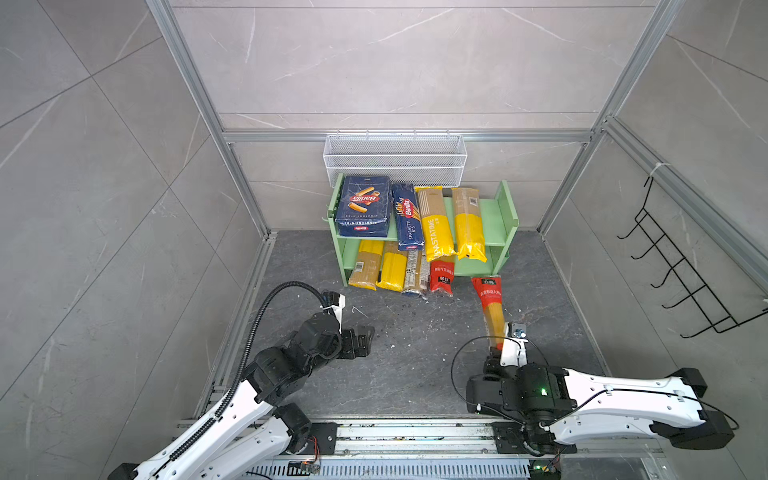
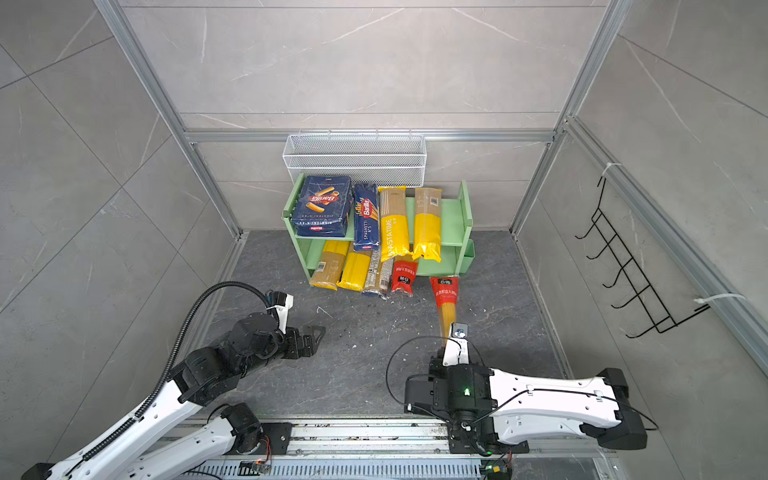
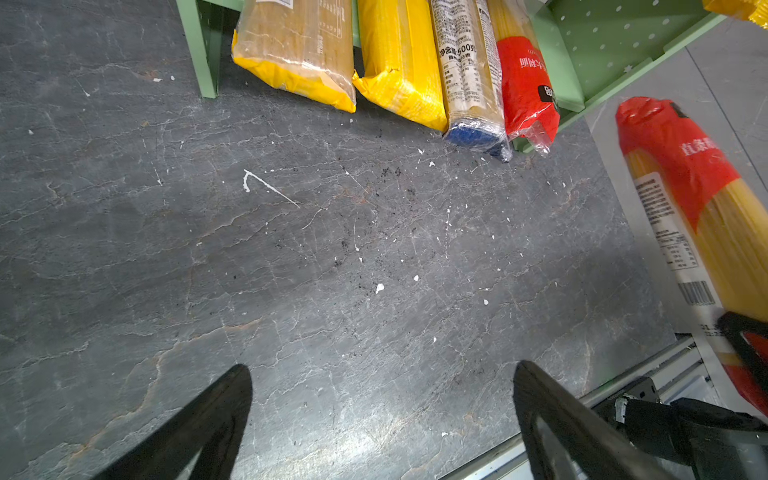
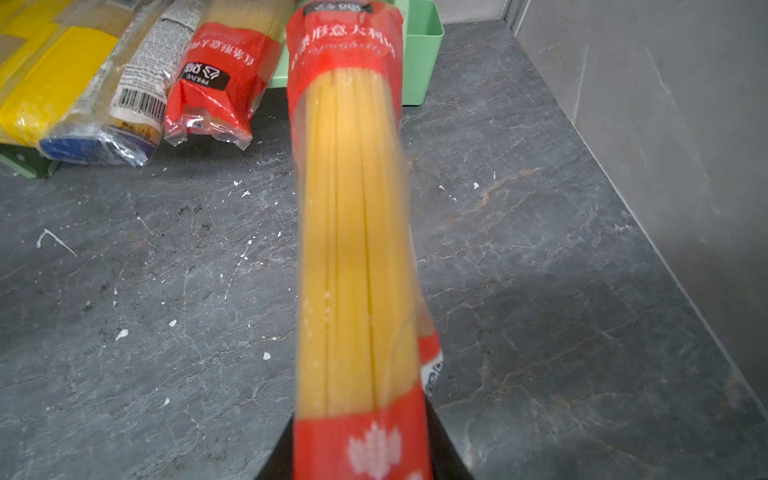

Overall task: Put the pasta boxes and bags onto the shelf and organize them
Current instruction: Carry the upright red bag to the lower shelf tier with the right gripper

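Both boxes (image 1: 363, 205) and six bags (image 1: 436, 228) lie on the shelf (image 1: 496, 216), while the last red-ended bag (image 1: 492, 307), clamped in the right tool (image 1: 496, 345), hangs just in front of its lower tier, and the left tool (image 1: 368, 334) hovers with jaws apart.

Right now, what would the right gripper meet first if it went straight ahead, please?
Probably the shelf: the red-ended bag in the right gripper leads, aimed at its lower tier beside the other red-ended bag.

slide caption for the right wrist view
Right claw holds a red-ended spaghetti bag pointing toward the pale green shelf.
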Controlling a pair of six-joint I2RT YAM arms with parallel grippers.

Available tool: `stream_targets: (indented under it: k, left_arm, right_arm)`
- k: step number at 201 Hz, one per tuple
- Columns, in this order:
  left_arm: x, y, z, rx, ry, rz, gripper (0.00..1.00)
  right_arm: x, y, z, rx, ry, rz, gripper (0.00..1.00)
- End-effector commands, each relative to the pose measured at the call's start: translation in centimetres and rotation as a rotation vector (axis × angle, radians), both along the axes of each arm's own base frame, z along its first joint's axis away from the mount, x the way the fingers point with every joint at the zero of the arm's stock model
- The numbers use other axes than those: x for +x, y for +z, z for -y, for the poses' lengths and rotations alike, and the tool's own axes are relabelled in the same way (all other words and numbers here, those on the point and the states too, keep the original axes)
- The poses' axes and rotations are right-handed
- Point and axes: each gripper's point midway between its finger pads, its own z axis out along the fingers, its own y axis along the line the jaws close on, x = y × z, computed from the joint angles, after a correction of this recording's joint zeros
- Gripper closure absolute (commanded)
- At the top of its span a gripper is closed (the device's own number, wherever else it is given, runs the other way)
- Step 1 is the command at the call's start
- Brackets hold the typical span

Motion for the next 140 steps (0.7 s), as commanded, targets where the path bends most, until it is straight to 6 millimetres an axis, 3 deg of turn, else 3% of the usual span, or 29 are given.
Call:
stream_targets:
  k: [1, 70, 140]
  left_arm:
    - [0.2, 1.9, 0.7, -0.027, -0.034, 0.054, 0.00]
    - [0.3, 2.2, 0.2, -0.014, -0.021, 0.062, 0.00]
    - [0.7, 2.6, -0.1, 0.020, -0.001, 0.075, 0.00]
  right_arm:
    - [2.2, 1.8, -1.5, -0.026, 0.081, 0.090, 1.00]
    - [6.5, 2.1, -2.9, -0.002, 0.099, 0.054, 1.00]
    - [11.3, 0.9, -1.6, 0.033, 0.026, 0.048, 1.00]
